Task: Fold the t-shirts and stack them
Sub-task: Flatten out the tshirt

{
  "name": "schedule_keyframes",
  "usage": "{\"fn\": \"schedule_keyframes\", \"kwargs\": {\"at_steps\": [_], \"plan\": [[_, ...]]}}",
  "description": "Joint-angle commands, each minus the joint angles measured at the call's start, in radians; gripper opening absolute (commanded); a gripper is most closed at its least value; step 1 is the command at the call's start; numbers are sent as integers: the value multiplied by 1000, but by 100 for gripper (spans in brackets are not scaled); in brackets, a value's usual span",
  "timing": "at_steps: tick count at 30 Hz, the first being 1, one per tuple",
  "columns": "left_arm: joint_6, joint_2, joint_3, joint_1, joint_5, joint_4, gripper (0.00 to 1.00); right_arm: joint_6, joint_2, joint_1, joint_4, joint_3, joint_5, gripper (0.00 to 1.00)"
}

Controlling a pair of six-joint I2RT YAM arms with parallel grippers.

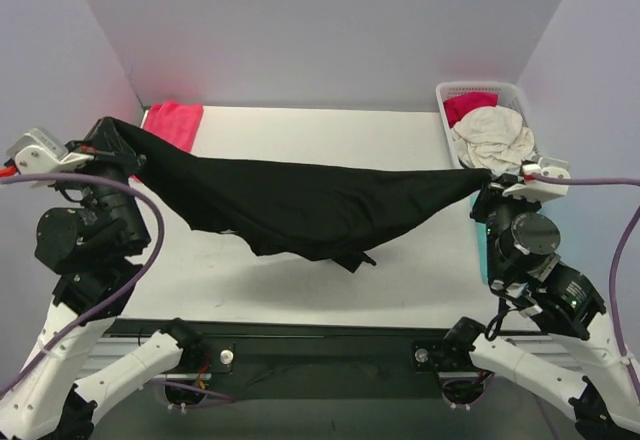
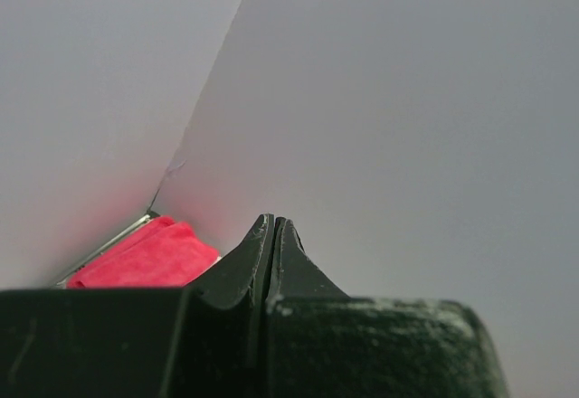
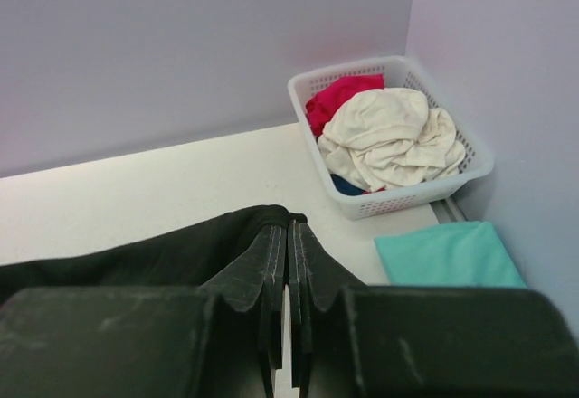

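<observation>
A black t-shirt point(image 1: 300, 205) hangs stretched above the table between my two grippers and sags in the middle. My left gripper point(image 1: 108, 125) is shut on its left corner, high at the far left. My right gripper point(image 1: 488, 174) is shut on its right corner, near the basket. In the right wrist view the black cloth point(image 3: 136, 253) bunches at the closed fingertips of the right gripper point(image 3: 289, 226). The left wrist view shows the left gripper point(image 2: 273, 228) pressed shut, with no black cloth clearly seen. A folded red t-shirt point(image 1: 175, 122) point(image 2: 145, 258) lies at the back left corner. A teal t-shirt point(image 3: 448, 253) lies flat below the basket.
A white lattice basket point(image 1: 480, 86) point(image 3: 407, 201) stands at the back right. It holds a crumpled cream t-shirt point(image 1: 492, 135) point(image 3: 389, 140) and a red one point(image 1: 468, 105) point(image 3: 339, 95). Grey walls close in the table on three sides.
</observation>
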Motion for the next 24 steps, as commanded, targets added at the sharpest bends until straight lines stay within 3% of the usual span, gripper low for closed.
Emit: {"fn": "schedule_keyframes", "kwargs": {"at_steps": [1,6,10,13,18,24], "plan": [[90,135,27,6,-26,205,0,-74,108,-28,104,1,60,0],[101,322,144,47,22,201,0,-34,228,-158,138,37,-42,0],[-144,478,294,198,220,-6,0,42,306,-321,138,69,-229,0],[-223,555,403,285,334,-121,0,67,321,-396,134,104,-278,0],[-230,539,457,330,411,-148,0,70,266,-422,134,101,-328,0],[-221,389,377,338,477,-134,0,121,124,-424,91,8,-389,0]]}}
